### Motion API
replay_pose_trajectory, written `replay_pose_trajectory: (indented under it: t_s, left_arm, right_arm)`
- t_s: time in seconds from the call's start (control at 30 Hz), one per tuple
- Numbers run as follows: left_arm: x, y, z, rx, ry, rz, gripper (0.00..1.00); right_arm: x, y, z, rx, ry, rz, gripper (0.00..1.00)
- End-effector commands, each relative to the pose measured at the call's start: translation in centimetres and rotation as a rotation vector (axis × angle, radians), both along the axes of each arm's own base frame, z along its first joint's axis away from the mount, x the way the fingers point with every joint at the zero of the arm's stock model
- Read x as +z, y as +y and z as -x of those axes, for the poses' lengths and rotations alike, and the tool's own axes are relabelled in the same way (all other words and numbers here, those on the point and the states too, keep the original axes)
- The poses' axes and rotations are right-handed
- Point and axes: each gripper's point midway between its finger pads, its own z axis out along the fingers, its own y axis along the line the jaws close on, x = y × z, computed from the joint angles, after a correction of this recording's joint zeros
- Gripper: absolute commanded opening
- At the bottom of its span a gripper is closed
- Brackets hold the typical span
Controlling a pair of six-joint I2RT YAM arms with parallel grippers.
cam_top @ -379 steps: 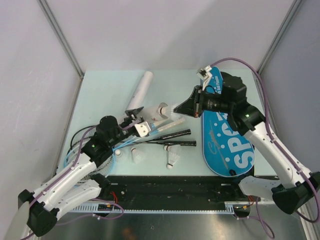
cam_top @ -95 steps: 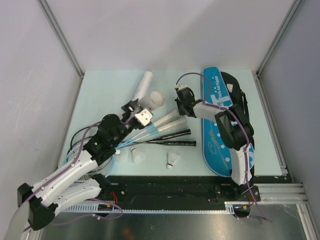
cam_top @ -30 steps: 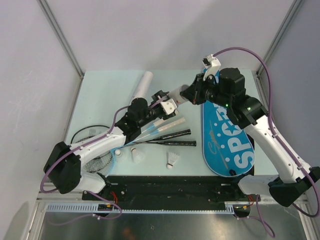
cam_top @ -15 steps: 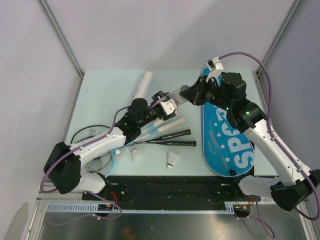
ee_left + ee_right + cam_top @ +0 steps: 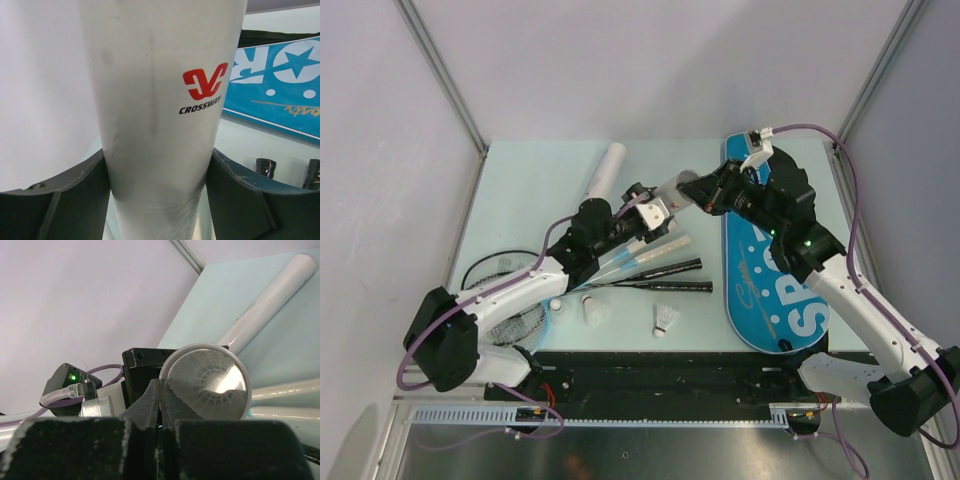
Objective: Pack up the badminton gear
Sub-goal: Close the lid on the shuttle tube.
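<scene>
My left gripper [image 5: 656, 206] is shut on a white tube [image 5: 160, 75] with a red CROSSWAY logo, held off the table between both fingers [image 5: 60, 200]. My right gripper [image 5: 698, 190] is shut on the rim of the round translucent cap [image 5: 210, 375] at that tube's end. A second tube [image 5: 603, 178] lies on the table behind. Two rackets [image 5: 660, 268] lie with handles toward the centre and heads at the lower left. Two shuttlecocks [image 5: 665, 318] [image 5: 593, 309] sit near the front. The blue-black bag [image 5: 775, 270] lies at the right, under my right arm.
Grey walls with metal corner posts [image 5: 440, 70] close in the pale green table [image 5: 520, 190] on three sides. A black rail [image 5: 670, 375] runs along the near edge. Black racket handle ends [image 5: 265, 167] lie just below the held tube.
My right arm's wrist has swung back and right, staying pinched on the cap. The left gripper keeps its hold on the tube and has moved to the right.
</scene>
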Motion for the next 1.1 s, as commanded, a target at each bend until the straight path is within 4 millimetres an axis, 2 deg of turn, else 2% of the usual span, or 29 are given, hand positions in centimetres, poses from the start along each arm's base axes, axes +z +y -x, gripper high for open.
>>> replay_pose_trajectory:
  t_s: [0.0,0.03,0.07,0.13,0.17,0.23,0.27,0.3,0.6,0.87,0.93,1.07]
  left_arm:
    - [7.8,-0.7,2.4,-0.099,-0.171,0.178,0.12]
    - [8.1,-0.7,2.6,-0.109,-0.179,0.188,0.12]
    - [8.3,-0.8,2.7,-0.115,-0.173,0.201,0.12]
    - [8.9,-0.8,3.1,-0.13,-0.184,0.219,0.12]
    - [9.1,-0.8,3.2,-0.135,-0.187,0.225,0.12]
    - [9.6,-0.7,3.6,-0.143,-0.202,0.236,0.12]
    - [9.6,-0.7,3.7,-0.149,-0.206,0.236,0.12]
    - [9.6,-0.5,3.9,-0.15,-0.214,0.237,0.12]
    - [10.4,-0.3,4.2,-0.156,-0.235,0.262,0.11]
    - [12.0,-0.5,5.1,-0.19,-0.265,0.287,0.09]
    - [11.9,-0.5,5.4,-0.208,-0.278,0.278,0.09]
    - [11.6,-0.3,6.0,-0.22,-0.295,0.267,0.09]
  right_arm:
    - [0.6,-0.6,-0.3,-0.023,0.051,-0.148,0.0]
    - [0.9,-0.8,-0.4,-0.022,0.041,-0.174,0.0]
    - [-0.3,-1.0,-0.7,-0.032,0.067,-0.179,0.0]
    - [0.0,-0.9,-0.5,-0.003,0.091,-0.241,0.0]
    - [-0.9,-1.2,-0.8,-0.003,0.12,-0.256,0.0]
    - [-1.0,-1.0,-0.8,0.036,0.152,-0.307,0.0]
    - [-1.8,-1.1,-1.1,0.039,0.179,-0.319,0.0]
    - [-1.4,-1.0,-1.0,0.059,0.173,-0.337,0.0]
    - [-2.8,-0.2,-0.9,0.13,0.304,-0.436,0.0]
    - [-5.8,1.3,-1.1,0.113,0.373,-0.415,0.0]
    - [-7.0,1.6,-1.2,0.124,0.428,-0.425,0.0]
    - [-7.8,2.0,-1.2,0.177,0.505,-0.456,0.0]
